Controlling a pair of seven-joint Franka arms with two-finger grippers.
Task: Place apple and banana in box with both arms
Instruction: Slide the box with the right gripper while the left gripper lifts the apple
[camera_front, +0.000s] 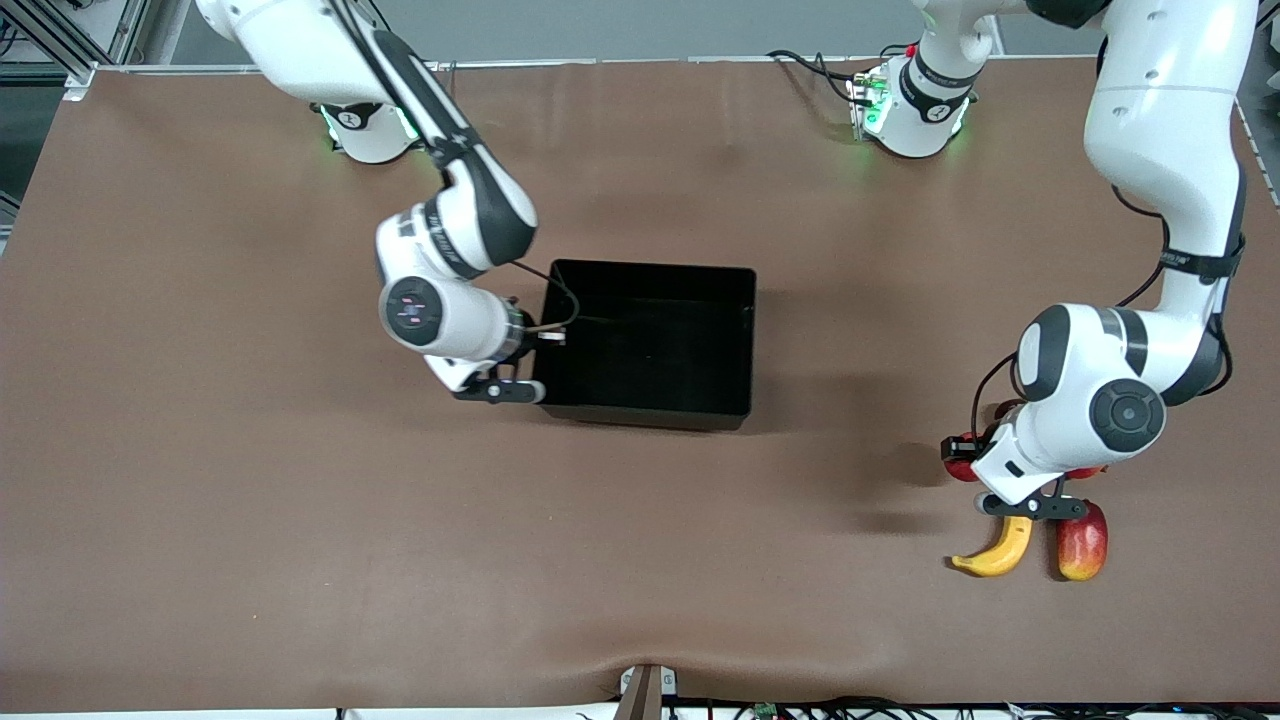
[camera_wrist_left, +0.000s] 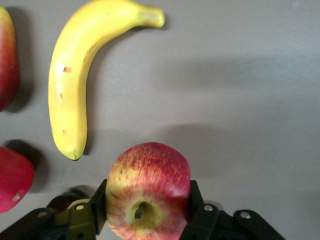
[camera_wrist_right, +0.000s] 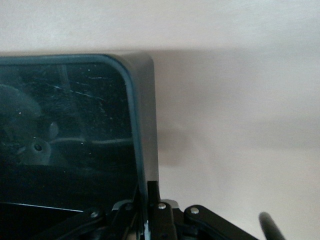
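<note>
In the left wrist view the apple (camera_wrist_left: 147, 192), red streaked with yellow, sits between my left gripper's (camera_wrist_left: 147, 202) fingers, which press on both its sides. In the front view that gripper (camera_front: 1035, 505) is low at the left arm's end of the table, and the arm hides part of the apple. The yellow banana (camera_front: 1000, 550) (camera_wrist_left: 70, 85) lies on the table just beside it, nearer the front camera. The black box (camera_front: 650, 268) stands mid-table. My right gripper (camera_front: 520, 388) (camera_wrist_right: 150, 200) is shut on the box's wall (camera_wrist_right: 142, 125) at the corner toward the right arm's end.
A red-and-yellow mango (camera_front: 1082, 540) (camera_wrist_left: 7, 60) lies beside the banana. A pinkish-red fruit (camera_wrist_left: 12, 185) rests close to the left gripper. Brown table (camera_front: 300, 520) spreads between the box and the fruits.
</note>
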